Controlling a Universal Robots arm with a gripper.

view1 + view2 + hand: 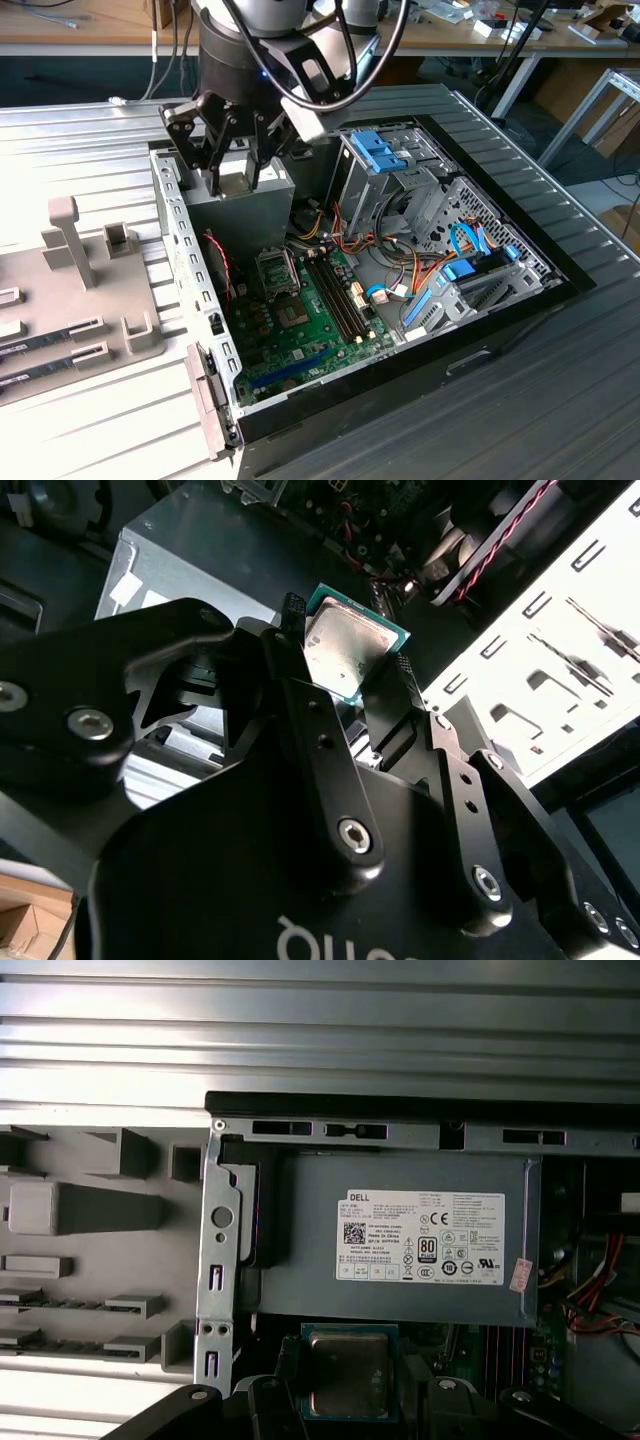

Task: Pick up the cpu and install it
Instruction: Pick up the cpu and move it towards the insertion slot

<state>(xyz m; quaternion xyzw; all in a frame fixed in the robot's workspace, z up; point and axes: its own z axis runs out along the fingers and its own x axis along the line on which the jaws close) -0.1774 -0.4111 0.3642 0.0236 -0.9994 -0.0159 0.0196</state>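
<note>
One small flat square cpu (345, 640), green board rim w/ a dull silver-grey lid, is clamped by two opposite edges in my black pincer (346, 638). The fingers (293, 615) are closed on it, lid facing the second wrist view. It's up in the air, not on anything.

Directly under it, in the first wrist view, is the near edge of the grey metal power-supply box (420, 1250) w/ its white label, and beyond that the perforated steel case wall (215, 1250). In the exterior view I hang over that same corner of the open black computer case (520, 300). The green motherboard (300, 325) lies lower down inside, its metal-framed socket (274, 268) well apart from me. Red, orange and yellow cables (340, 228) run just beside the socket. A grey parts fixture (90, 290) lies outside the case, on the exterior view's left.

Risks, as I judge them:
- The grip is on thin edges only, so a jolt could tilt or slip the chip, and it'd drop onto the supply box or the board.
- If it meets the socket rotated or not level, the contacts could bend.
- My wide linkage could catch the case wall or snag the cables, approx where the socket is.
</note>
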